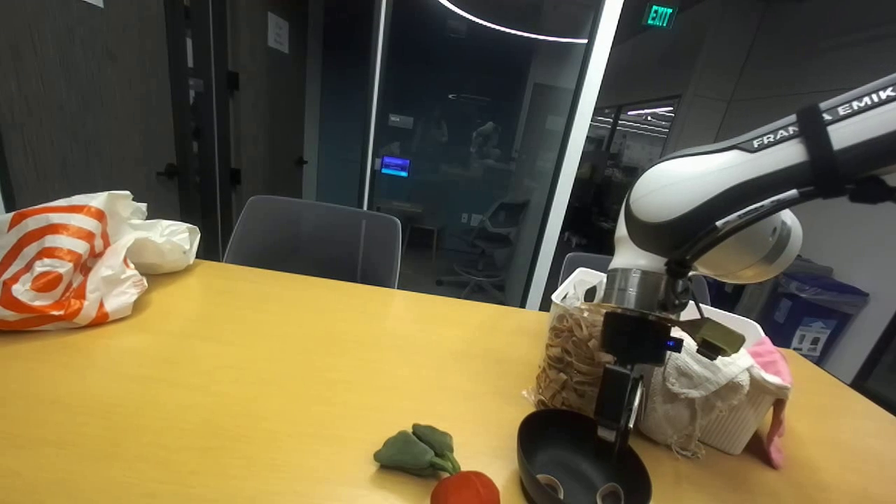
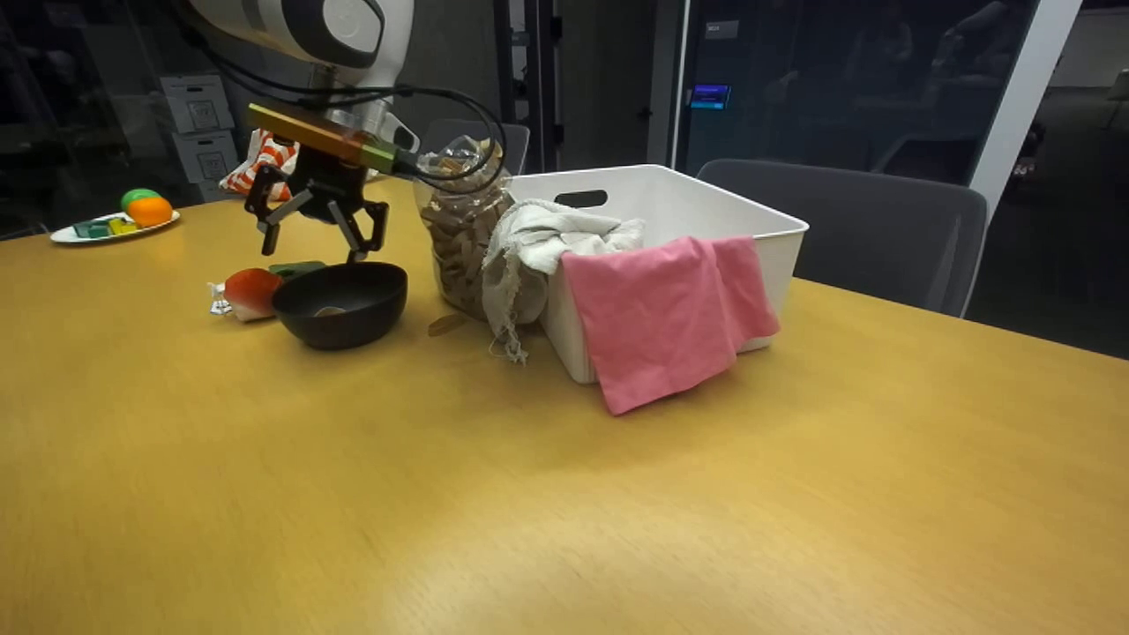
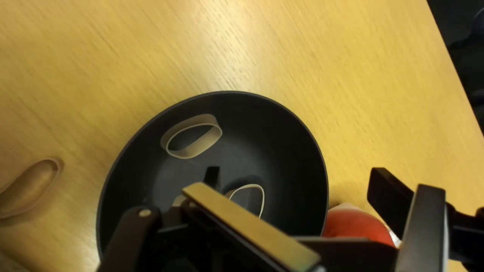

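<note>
Table (image 2: 529, 511): yellow wood | dark glass wall (image 1: 476, 84) (exit sign (image 1: 659, 15) lit) | claw (image 2: 313, 250): wide-spread, empty, partly above bowl (image 2: 366, 322)

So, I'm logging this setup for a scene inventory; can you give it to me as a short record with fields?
Gripper: open, partly over the black bowl, nothing visible held
Bowl contents: two tan bands visible
Table: one loose band, apart from the bowl
Near bowl: red item, green item
Clear bag: packed with tan bands, next to the white bin
Cloths: pink cloth and off-white cloth, hanging over the bin's rim
Farther off: plate holding an orange item; shopping bag
</note>
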Action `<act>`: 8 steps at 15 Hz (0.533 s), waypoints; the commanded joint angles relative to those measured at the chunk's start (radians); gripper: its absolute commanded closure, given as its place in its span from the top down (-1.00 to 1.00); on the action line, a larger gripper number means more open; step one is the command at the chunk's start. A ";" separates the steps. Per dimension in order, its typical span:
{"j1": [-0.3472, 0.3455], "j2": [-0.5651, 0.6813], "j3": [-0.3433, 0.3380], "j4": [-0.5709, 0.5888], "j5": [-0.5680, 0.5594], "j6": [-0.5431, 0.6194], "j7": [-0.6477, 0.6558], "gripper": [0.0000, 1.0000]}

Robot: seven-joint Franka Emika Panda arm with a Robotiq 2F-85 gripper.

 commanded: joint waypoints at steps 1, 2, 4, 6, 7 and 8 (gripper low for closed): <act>-0.001 0.002 0.002 0.001 -0.001 -0.002 0.001 1.00; -0.001 0.004 0.002 0.001 -0.001 -0.002 0.001 1.00; -0.002 0.008 0.004 0.001 0.007 -0.005 -0.004 1.00; 0.000 0.011 0.007 -0.015 0.011 0.007 -0.011 1.00; -0.002 0.009 0.008 -0.027 0.026 0.015 -0.020 1.00; -0.002 0.004 0.010 -0.038 0.032 0.018 -0.020 1.00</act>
